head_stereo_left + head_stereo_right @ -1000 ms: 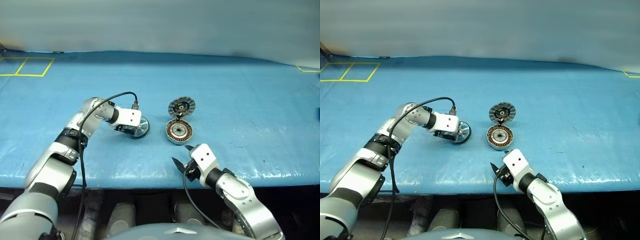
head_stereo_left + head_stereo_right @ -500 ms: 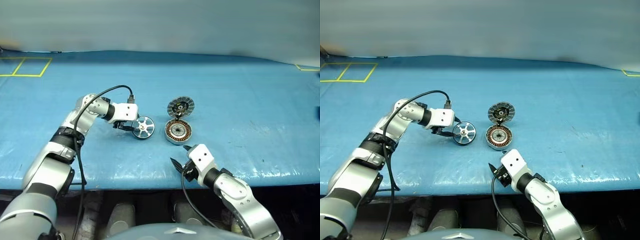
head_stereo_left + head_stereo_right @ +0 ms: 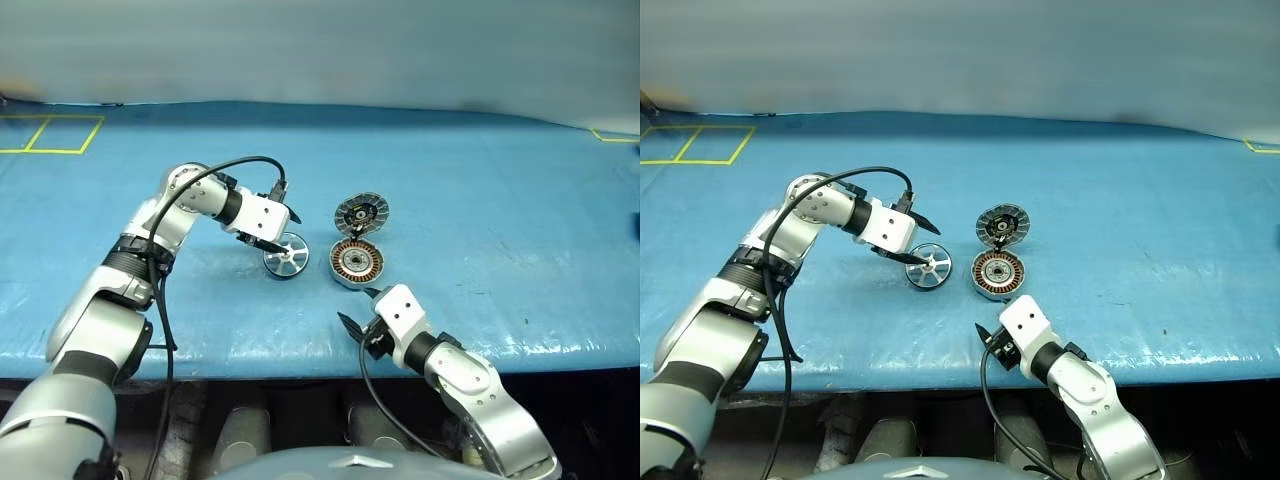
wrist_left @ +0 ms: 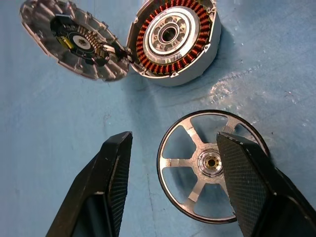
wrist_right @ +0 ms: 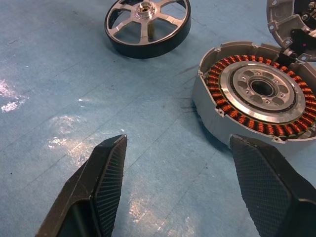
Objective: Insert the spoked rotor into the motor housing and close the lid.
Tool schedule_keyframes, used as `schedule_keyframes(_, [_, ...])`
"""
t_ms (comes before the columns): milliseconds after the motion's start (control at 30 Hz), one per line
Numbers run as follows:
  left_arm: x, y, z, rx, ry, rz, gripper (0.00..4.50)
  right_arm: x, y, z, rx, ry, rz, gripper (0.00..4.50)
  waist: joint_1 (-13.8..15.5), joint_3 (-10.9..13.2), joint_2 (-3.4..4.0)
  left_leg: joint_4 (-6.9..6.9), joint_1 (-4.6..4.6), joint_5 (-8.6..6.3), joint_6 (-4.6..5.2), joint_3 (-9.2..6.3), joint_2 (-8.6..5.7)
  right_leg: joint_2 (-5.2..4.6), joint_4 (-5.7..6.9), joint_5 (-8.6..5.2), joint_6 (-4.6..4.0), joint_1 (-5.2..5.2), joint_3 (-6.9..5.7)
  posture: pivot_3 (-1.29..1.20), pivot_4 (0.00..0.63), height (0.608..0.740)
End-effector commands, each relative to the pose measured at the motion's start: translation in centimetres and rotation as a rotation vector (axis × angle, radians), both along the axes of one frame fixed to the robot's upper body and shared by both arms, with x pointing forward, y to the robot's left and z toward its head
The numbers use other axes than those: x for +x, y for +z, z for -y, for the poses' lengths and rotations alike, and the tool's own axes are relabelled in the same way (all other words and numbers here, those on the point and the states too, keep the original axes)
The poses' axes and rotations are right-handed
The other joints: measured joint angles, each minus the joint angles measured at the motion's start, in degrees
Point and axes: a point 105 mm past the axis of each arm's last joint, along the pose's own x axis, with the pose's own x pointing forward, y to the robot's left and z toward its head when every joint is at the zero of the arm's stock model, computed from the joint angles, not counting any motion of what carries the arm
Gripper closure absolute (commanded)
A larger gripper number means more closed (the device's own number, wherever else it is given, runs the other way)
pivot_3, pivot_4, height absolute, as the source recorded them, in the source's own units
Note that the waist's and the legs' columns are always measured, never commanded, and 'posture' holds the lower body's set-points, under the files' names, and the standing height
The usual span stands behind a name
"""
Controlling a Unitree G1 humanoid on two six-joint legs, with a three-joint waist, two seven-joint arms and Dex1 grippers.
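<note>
Left gripper (image 3: 282, 228) has lifted off the spoked rotor (image 3: 285, 255), jaws apart and empty. The rotor now lies flat just below its fingertips, beside the motor housing (image 3: 357, 262), not yet inserted. Judged: regrasp needed. Right gripper (image 3: 356, 309) idles open, near the housing.

Left wrist view shows the lid (image 4: 74, 45) swung open, its dark inner face exposed.
</note>
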Motion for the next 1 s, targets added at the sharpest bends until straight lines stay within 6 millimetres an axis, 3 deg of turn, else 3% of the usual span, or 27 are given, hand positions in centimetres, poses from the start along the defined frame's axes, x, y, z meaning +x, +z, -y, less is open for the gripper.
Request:
schedule_keyframes(33, [0.1,0.3,0.8,0.077,-0.089,0.041,1.61,0.1,0.6,-0.4,0.009,0.008,0.028,1.04,0.0,0.0,-0.02,0.00,0.00,0.00,0.00,0.00,0.00,0.00,0.00,0.00,0.00,0.00,0.01,0.00,0.150,0.740])
schedule_keyframes(200, [0.2,-0.1,1.6,0.198,-0.174,0.027,1.61,0.2,0.6,-0.2,0.008,0.001,0.028,1.04,0.0,0.0,-0.02,0.01,-0.05,-0.01,0.02,0.00,-0.01,-0.01,-0.05,0.00,0.00,0.00,0.01,0.00,0.150,0.740])
schedule_keyframes(333, [0.3,-0.8,1.0,0.365,-0.183,-0.051,1.61,0.1,0.4,-0.2,-0.001,-0.001,0.026,1.04,-0.1,0.0,-0.04,0.01,-0.08,-0.02,0.03,-0.01,-0.01,0.01,-0.06,-0.01,0.01,-0.02,0.00,0.00,0.150,0.740])
schedule_keyframes(733, [1.3,-1.7,0.8,0.459,-0.194,0.015,1.61,-0.3,0.1,-0.3,0.004,-0.022,0.021,1.04,-0.2,0.0,-0.05,0.00,-0.10,-0.05,0.08,-0.02,-0.01,0.01,-0.07,-0.05,0.09,-0.03,0.01,0.00,0.150,0.740])
schedule_keyframes(1000, [1.2,-3.1,1.4,0.428,-0.199,0.023,1.61,-0.3,0.1,-0.1,0.001,-0.035,0.023,1.04,0.0,0.0,-0.05,0.03,-0.11,-0.05,0.08,-0.02,-0.01,0.01,-0.07,-0.05,0.09,-0.03,0.01,0.00,0.150,0.740])
